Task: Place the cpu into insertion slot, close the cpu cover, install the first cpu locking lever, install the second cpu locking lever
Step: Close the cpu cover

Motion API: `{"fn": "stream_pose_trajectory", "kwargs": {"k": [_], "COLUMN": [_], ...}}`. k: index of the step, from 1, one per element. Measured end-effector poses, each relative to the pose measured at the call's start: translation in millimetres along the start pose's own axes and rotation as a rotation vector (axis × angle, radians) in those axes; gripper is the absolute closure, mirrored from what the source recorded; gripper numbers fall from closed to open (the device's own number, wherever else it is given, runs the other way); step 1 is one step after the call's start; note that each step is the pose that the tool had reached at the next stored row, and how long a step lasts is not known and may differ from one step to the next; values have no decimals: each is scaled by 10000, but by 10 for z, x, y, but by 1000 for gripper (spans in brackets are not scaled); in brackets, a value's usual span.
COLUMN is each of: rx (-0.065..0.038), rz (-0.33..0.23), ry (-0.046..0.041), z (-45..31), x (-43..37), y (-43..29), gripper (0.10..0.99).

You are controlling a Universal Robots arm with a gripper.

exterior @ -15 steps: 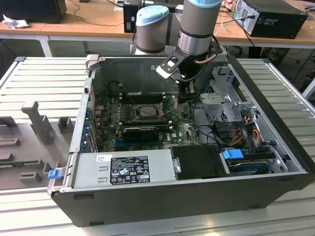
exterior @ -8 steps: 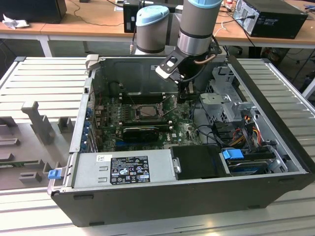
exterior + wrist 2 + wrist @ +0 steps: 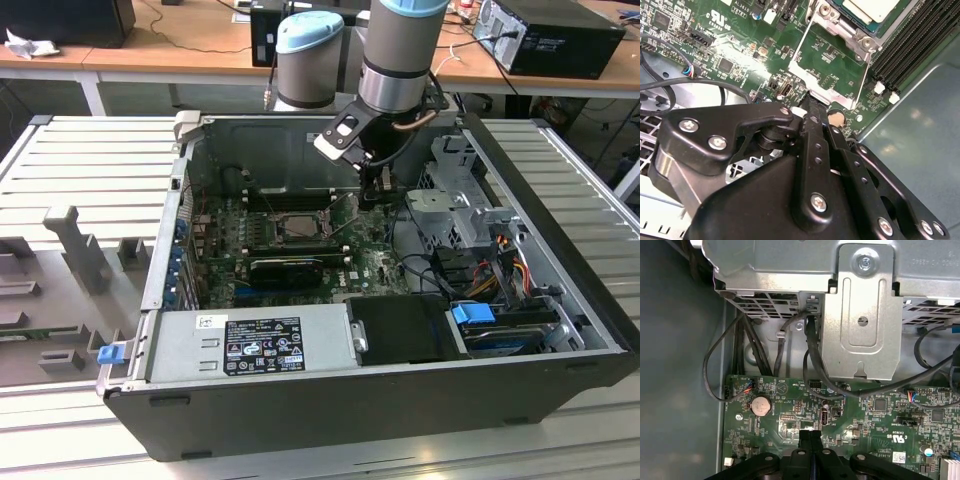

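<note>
Gripper is closed, fingers pressed together with nothing between them, its tip at the free edge of the cover; contact cannot be confirmed. Cpu sits in the slot. Cover stands open, swung clear of the cpu.

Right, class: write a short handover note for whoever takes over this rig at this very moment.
Gripper: shut, holding nothing, low over the board. In the second wrist view its tip is by the cover's free edge; I cannot tell if they touch.
Cpu: seated in the slot.
Cover: swung open beside the slot, with the board showing through its cut-out.
Done: cpu placed.
Left: closing the cover, then both locking steps.
</note>
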State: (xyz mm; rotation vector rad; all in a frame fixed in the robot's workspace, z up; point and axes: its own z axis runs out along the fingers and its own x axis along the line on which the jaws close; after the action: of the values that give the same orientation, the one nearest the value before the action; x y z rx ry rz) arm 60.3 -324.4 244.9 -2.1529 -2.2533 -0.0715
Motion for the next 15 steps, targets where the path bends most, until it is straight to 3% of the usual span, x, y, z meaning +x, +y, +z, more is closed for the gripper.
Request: {"fn": "stream_pose_trajectory", "kwargs": {"k": [15], "rx": [0], "rz": [0], "ry": [0], "z": [-1], "x": [2], "y": [-46], "gripper": [980]}}
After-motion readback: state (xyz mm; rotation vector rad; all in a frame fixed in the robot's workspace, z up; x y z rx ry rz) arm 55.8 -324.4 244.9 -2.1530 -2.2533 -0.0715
